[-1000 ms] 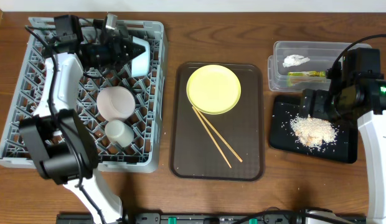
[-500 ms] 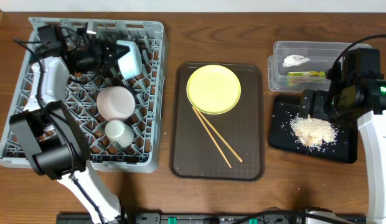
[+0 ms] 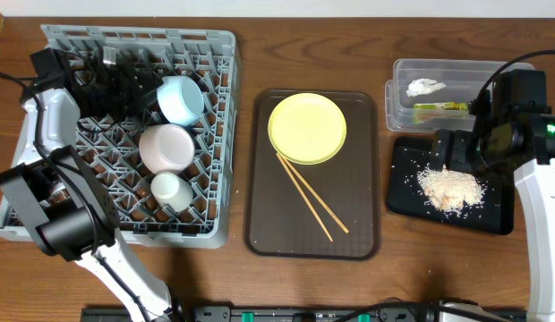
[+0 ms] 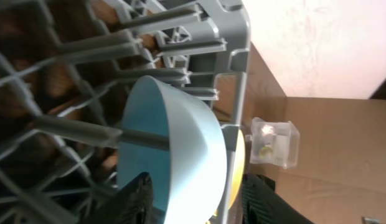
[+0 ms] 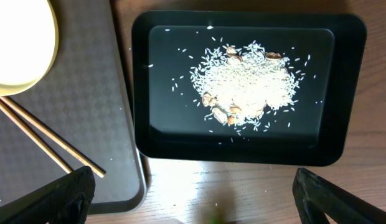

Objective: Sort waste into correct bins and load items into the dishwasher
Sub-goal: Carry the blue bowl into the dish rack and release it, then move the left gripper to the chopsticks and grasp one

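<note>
The grey dish rack [image 3: 215, 134] holds the light-blue bowl [image 3: 179, 98] tilted on its pegs, the white bowl [image 3: 166, 146] and the white cup [image 3: 167, 188]. My left gripper [image 3: 137, 89] is open just left of the light-blue bowl; in the left wrist view its fingers [image 4: 199, 202] straddle the bowl [image 4: 180, 137]. The yellow plate [image 3: 307, 128] and two chopsticks [image 3: 311, 197] lie on the brown tray [image 3: 260, 224]. My right gripper [image 3: 445, 148] is open and empty over the black tray [image 3: 403, 192] with rice crumbs [image 3: 450, 188]. The clear tub [image 3: 399, 107] holds the tissue [image 3: 425, 88] and the wrapper [image 3: 439, 107].
The right wrist view shows the black tray [image 5: 155, 124], the crumbs [image 5: 249, 87], the chopstick ends [image 5: 43, 140] and bare wood between my fingers [image 5: 193, 199]. The rack's pegs [image 4: 199, 25] crowd the left gripper.
My left arm has drawn back to the left and carried the light-blue bowl down onto the rack's pegs. The right arm has not moved.
</note>
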`<state>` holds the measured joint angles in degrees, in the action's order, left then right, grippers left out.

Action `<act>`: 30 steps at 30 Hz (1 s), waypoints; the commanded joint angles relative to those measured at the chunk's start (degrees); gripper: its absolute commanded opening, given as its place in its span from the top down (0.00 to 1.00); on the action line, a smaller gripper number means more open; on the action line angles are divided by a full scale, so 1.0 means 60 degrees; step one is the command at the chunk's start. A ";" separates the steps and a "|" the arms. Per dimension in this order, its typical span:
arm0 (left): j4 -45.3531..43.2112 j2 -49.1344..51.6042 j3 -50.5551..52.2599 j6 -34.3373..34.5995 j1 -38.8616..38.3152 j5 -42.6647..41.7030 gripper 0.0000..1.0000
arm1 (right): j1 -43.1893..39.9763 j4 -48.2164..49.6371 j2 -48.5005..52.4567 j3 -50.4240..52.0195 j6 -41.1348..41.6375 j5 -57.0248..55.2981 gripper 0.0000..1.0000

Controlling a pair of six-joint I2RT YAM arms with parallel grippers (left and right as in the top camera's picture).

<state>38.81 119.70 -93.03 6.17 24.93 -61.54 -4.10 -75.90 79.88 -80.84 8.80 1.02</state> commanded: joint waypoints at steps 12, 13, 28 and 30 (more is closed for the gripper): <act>0.0907 -0.2714 -0.0091 -0.0015 0.0353 0.2987 0.36 | -0.0022 0.0044 -0.0011 -0.0124 0.0135 -0.0131 0.01; 0.1209 -0.3027 -0.0091 -0.0015 0.0270 0.3483 0.36 | -0.0022 0.0047 -0.0011 -0.0124 0.0135 -0.0127 0.01; 0.5949 -0.5053 0.0040 0.2900 -0.4186 0.8273 0.21 | -0.0018 0.0120 -0.0011 -0.0124 0.0058 -0.0095 0.01; 0.5996 -0.5053 0.0262 0.3461 -0.4954 0.8411 0.20 | -0.0018 0.0120 -0.0011 -0.0124 0.0058 -0.0095 0.01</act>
<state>74.24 89.80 -93.01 19.00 0.25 -16.43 -4.10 -75.31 79.88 -80.84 8.78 1.02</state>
